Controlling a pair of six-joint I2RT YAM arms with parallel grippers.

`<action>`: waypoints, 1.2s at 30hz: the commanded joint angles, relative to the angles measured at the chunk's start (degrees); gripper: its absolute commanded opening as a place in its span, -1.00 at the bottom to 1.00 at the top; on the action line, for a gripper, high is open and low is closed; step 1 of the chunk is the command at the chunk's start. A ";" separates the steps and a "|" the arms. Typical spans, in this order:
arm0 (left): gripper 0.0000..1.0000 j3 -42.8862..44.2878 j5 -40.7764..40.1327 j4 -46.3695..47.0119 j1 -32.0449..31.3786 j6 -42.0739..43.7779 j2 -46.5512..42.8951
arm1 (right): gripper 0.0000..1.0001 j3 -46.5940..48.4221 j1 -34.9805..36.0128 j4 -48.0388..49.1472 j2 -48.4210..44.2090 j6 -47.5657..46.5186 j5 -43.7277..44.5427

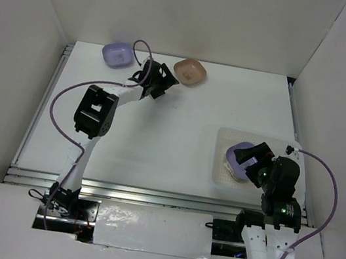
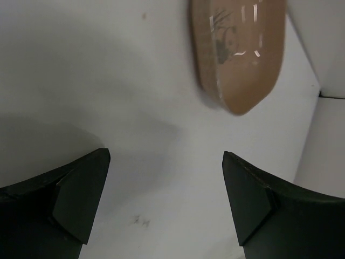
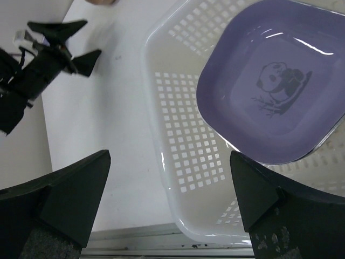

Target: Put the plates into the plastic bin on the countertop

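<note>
Translucent whitish plastic, the plastic bin (image 1: 223,138) sits at the right of the overhead view, nearest the arm bases. Its long side runs left to right on the white countertop (image 1: 158,140). A purple plate (image 3: 272,81) lies flat inside it, open side up, its corners askew to the bin walls and its panda print's head toward the upper left of the right wrist view. The right gripper (image 3: 170,162) hangs just above the bin, jaws spread wide and empty, hiding part of that plate from overhead. Farther back, left of centre, the left gripper (image 2: 166,162) hovers low over bare countertop, jaws likewise apart with nothing between them. Just beyond it the brown plate (image 2: 237,54) rests open side up, clear of the fingers. A second purple plate (image 1: 117,54) sits at the far edge, left of the brown one and well apart. A lilac cable (image 1: 64,105) loops beside the left arm.
</note>
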 commanded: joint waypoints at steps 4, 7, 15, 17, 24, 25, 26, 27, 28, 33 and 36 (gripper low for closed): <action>0.99 8.84 -1.53 8.92 0.04 -9.04 10.18 | 1.00 3.47 2.69 1.70 -0.96 -3.37 -1.18; 0.99 18.08 -7.59 -0.75 -1.10 -8.08 14.05 | 1.00 4.88 3.14 0.91 -0.96 -3.98 -1.35; 0.20 31.02 -11.56 -13.43 -1.19 -7.64 21.70 | 1.00 9.01 4.80 -2.43 -3.24 -4.69 -1.53; 0.25 32.42 -10.95 -12.47 -1.28 -5.80 22.58 | 1.00 9.89 4.72 -2.69 -3.60 -4.69 -2.14; -0.21 30.94 -7.96 -4.91 -1.98 -5.53 23.82 | 1.00 8.58 4.81 -1.38 -3.69 -4.68 -3.19; -0.36 30.15 -7.96 -3.69 -2.15 -5.44 23.47 | 1.00 8.23 4.81 -0.85 -3.51 -4.60 -3.37; -0.43 29.54 -8.13 -2.02 -2.24 -5.44 22.85 | 1.00 7.79 4.81 -0.59 -3.34 -4.60 -3.55; -0.44 29.36 -8.22 -1.48 -2.24 -5.79 22.76 | 1.00 7.09 4.89 -0.32 -3.25 -4.51 -4.07; -0.54 29.53 -8.05 -1.48 -2.07 -5.70 22.59 | 1.00 6.82 4.89 0.20 -3.07 -4.60 -4.25; -1.00 29.37 -7.51 0.63 -1.98 -4.48 20.31 | 1.00 4.45 5.42 2.22 -2.20 -4.68 -4.69; -1.00 20.95 -10.67 -0.15 -3.20 -0.97 11.89 | 1.00 3.40 6.56 5.73 0.79 -5.56 -6.10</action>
